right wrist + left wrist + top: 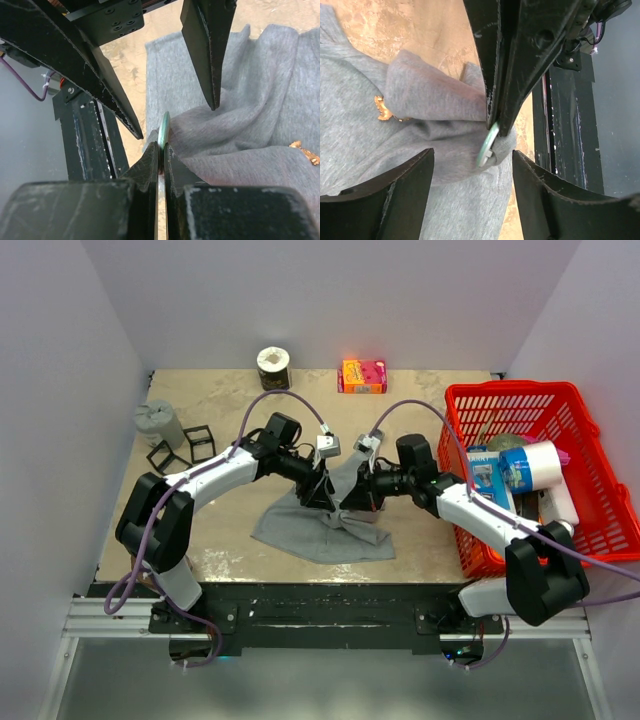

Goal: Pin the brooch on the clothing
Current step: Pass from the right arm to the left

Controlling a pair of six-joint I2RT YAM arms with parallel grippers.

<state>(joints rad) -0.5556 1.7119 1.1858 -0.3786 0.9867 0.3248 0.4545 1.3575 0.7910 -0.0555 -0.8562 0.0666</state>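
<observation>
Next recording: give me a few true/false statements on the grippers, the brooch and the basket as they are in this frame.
1. The right gripper is shut on a green disc. True.
2. The left gripper grips the brooch. False: its jaws stand open, and the brooch is in the right gripper.
3. The basket stands on the right arm's side of the table. True.
4. The brooch is in the basket. False: it is in the right gripper.

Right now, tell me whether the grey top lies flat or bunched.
Bunched: the grey top humps up in folds around the right claw, which is shut on a thin green disc.
</observation>
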